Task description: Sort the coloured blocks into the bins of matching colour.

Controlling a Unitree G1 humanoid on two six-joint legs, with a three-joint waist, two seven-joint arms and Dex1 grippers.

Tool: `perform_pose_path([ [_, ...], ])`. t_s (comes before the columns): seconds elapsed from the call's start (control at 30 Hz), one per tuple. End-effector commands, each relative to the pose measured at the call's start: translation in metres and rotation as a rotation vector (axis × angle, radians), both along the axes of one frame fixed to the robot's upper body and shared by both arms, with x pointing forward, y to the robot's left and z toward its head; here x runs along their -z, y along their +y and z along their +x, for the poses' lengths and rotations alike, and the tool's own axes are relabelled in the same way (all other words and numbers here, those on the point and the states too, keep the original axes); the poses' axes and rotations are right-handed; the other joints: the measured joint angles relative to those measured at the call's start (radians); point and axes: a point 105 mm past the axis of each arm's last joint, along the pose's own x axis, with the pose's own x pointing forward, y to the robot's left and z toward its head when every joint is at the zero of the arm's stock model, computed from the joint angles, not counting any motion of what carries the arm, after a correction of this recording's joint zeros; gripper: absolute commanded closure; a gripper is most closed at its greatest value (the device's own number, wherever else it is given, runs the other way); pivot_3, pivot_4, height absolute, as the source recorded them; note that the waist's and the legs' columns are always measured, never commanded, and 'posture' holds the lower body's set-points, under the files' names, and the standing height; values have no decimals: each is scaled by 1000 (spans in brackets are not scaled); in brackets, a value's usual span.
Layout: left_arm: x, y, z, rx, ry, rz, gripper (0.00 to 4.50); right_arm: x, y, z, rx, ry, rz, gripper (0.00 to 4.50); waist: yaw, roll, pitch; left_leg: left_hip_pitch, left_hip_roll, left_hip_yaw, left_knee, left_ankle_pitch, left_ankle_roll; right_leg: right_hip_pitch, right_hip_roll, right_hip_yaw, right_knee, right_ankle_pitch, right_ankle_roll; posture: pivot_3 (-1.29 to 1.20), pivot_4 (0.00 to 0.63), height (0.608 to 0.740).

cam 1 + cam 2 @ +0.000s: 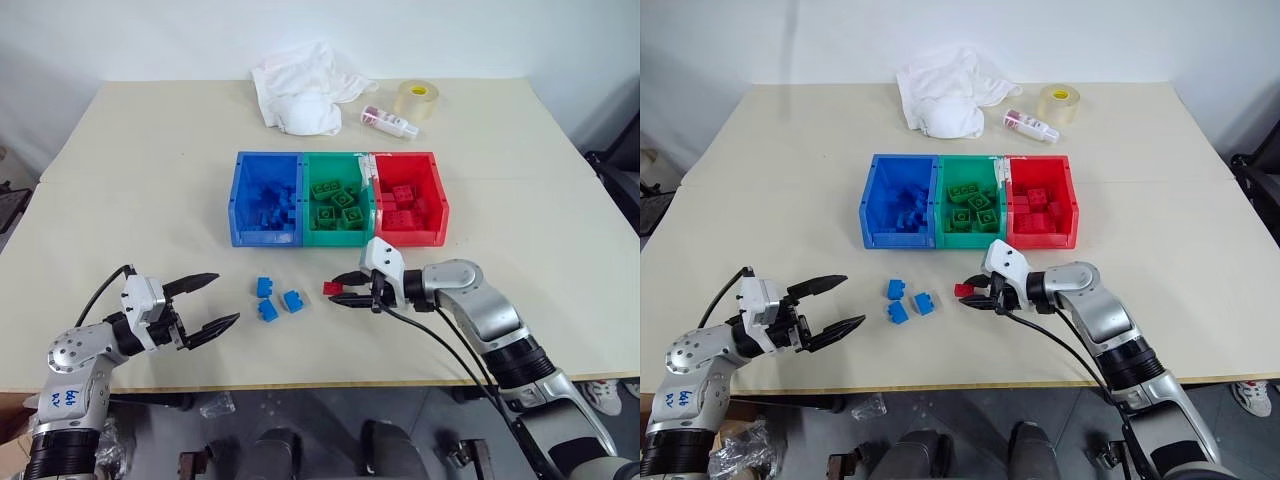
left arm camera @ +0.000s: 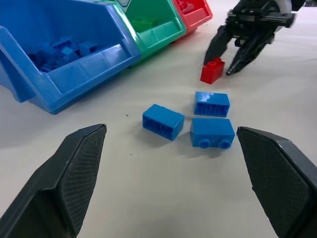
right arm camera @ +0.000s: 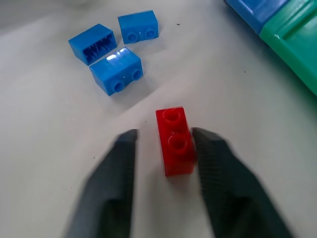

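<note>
A beige tabletop point(image 1: 130, 170) was seen from above, with three joined open-top plastic bins point(image 1: 340, 198) at its centre: blue, green and red in a row, each already holding small studded bricks of its own colour.

At six o'clock from the green bin, a small red studded plastic brick point(image 1: 332, 288) lay on the tabletop. The right claw point(image 1: 347, 291) was lowered around it, one black finger on each side. In the right wrist view one finger appeared to touch the brick point(image 3: 175, 141) while a gap remained at the other, so the brick was judged bracketed for a pinch, not firmly held.

Three small blue studded plastic bricks point(image 1: 277, 297) were clustered at nine o'clock from the red brick, near but apart from it. The left claw point(image 1: 208, 304), spread wide and holding nothing, was poised level at nine o'clock from that cluster, seemingly ready for them.

The red bin stood at one o'clock from the red brick, with no obstacle between.

Along the far edge were left a crumpled white cloth point(image 1: 300, 85), a small clear bottle lying on its side point(image 1: 389, 121) and a clear tape roll point(image 1: 420, 99), all well apart from the work.
</note>
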Motion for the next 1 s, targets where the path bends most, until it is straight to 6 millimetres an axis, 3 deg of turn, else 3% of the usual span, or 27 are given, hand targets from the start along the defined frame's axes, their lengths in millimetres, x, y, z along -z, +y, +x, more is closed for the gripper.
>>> perform_pose_path([
  [0.03, -11, 1, 0, -4, -41, -14, 0, -13, 3, 2, -7, -54, 24, 4066, 0, 0, 0, 0, 0, 0, 0, 0, 0, 0, 0, 0, 0, 0, 0, 0, 150, 740],
  [0.23, -12, -3, 8, 13, -47, -17, 0, -34, -2, 4, 34, -104, 93, 4056, 1, 0, 0, 0, 0, 0, 0, 0, 0, 0, 0, 0, 0, 0, 0, 0, 150, 740],
  [0.37, -12, -4, 11, 20, -45, -17, 0, -74, -28, 17, 145, -190, 179, 4056, 0, 0, 0, 0, 0, 0, 0, 0, 0, 0, 0, 0, 0, 0, 0, 0, 150, 740],
  [0.47, -12, -5, 13, 25, -44, -17, 0, -104, -62, 39, 293, -279, 203, 4056, 1, 0, 0, 0, 0, 0, 0, 0, 0, 0, 0, 0, 0, 0, 0, 0, 150, 740],
  [0.6, -12, -6, 17, 35, -45, -19, 0, -114, -93, 69, 466, -302, 177, 4056, -1, 0, 0, 0, 0, 1, 0, 0, 0, 0, 0, 0, 0, 0, 0, 0, 150, 740],
  [0.77, -14, -7, 20, 43, -51, -19, 0, -121, -102, 85, 525, -347, 173, 2270, -11, 0, 0, 0, 0, 1, -1, 0, 0, -1, 0, 0, 1, 0, 0, 0, 150, 740],
  [0.97, -14, -7, 22, 48, -52, -17, 0, -120, -102, 79, 493, -352, 172, 158, -24, 0, 0, 0, 0, 1, -2, 0, 0, -1, 0, 0, 1, 0, 0, 0, 150, 740],
  [1.0, -14, -7, 22, 49, -51, -17, 0, -119, -103, 74, 478, -348, 171, 71, -24, 0, 0, 0, 0, 1, -2, 0, 0, -1, 0, 0, 1, 0, 0, 0, 150, 740],
])
